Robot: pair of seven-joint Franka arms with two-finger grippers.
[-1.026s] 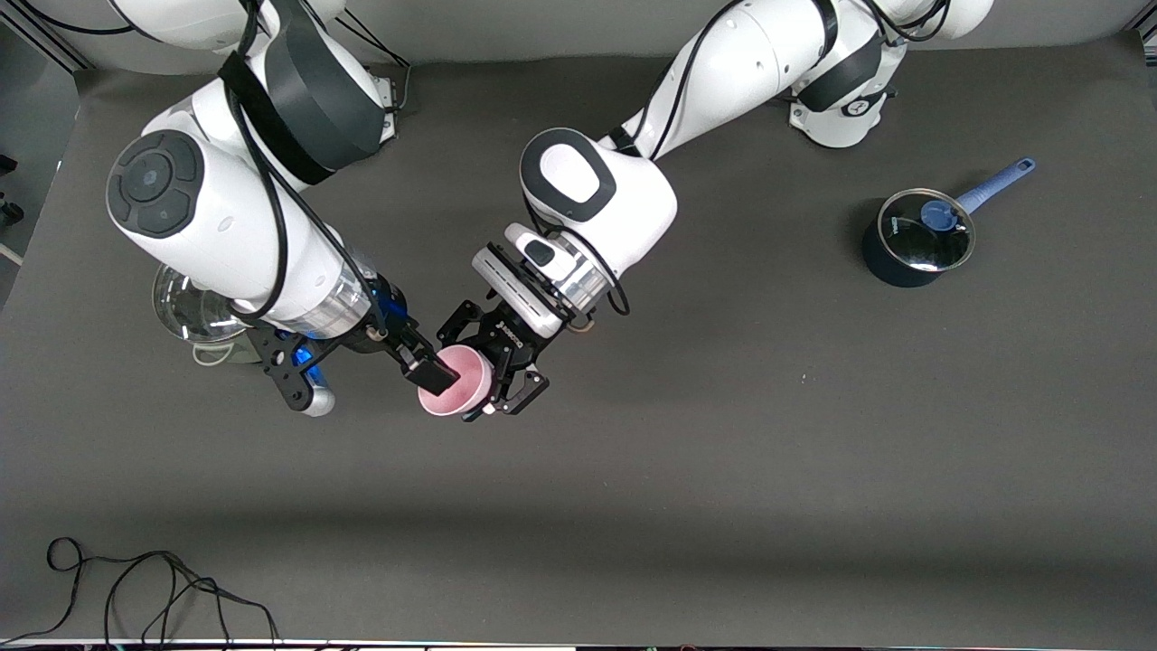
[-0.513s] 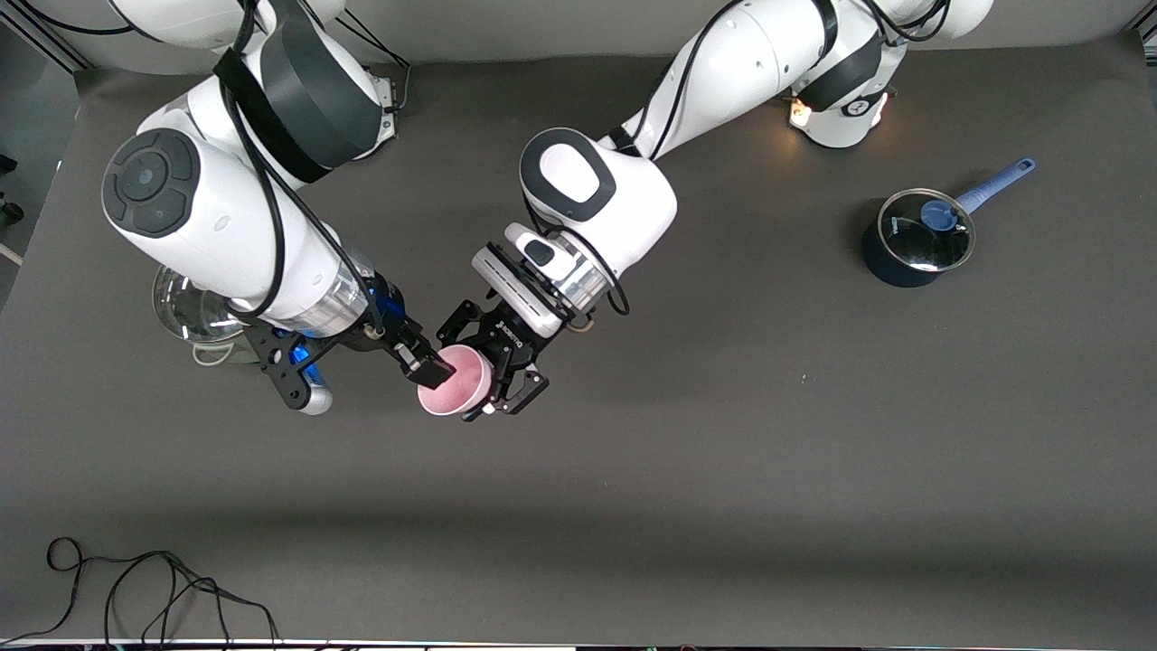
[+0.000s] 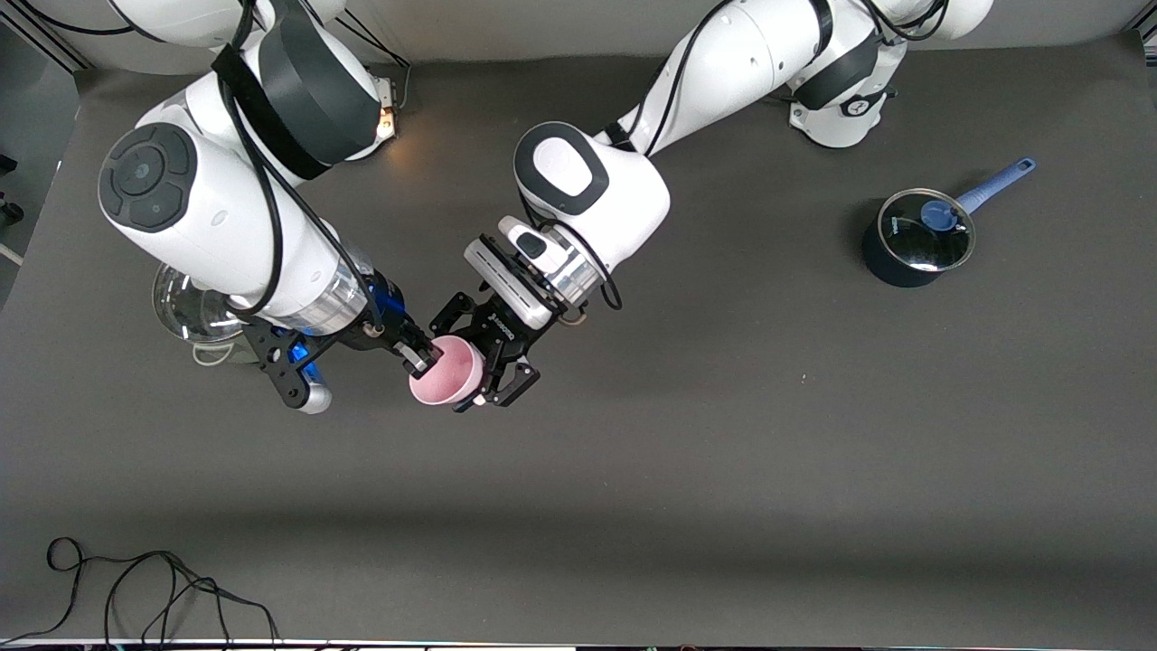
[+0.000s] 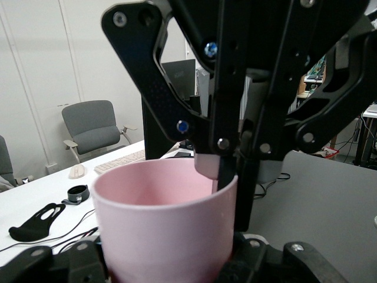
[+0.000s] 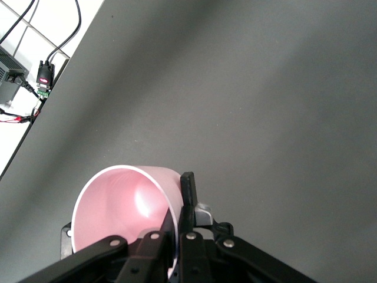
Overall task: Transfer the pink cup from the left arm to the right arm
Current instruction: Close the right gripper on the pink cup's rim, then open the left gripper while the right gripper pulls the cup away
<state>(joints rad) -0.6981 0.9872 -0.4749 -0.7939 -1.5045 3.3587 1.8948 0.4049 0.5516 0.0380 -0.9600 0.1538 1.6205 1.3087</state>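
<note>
The pink cup [image 3: 449, 375] is held up over the middle of the dark table, its mouth tilted toward the front camera. My left gripper [image 3: 472, 365] is shut around the cup's body; in the left wrist view the cup [image 4: 165, 236] fills the space between the jaws of my left gripper [image 4: 171, 266]. My right gripper [image 3: 423, 355] is shut on the cup's rim, one finger inside and one outside. The right wrist view shows my right gripper [image 5: 180, 207] clamped on the rim of the cup [image 5: 121, 206]. The right gripper [image 4: 222, 171] also shows in the left wrist view.
A dark blue saucepan [image 3: 915, 242] with a glass lid and a blue handle stands at the left arm's end. A glass bowl [image 3: 192, 312] sits under the right arm. A black cable [image 3: 136, 588] lies by the table's edge nearest the front camera.
The right gripper's finger has moved from over the cup's mouth onto its rim. The left gripper and the cup have shifted slightly toward the right arm's end.
</note>
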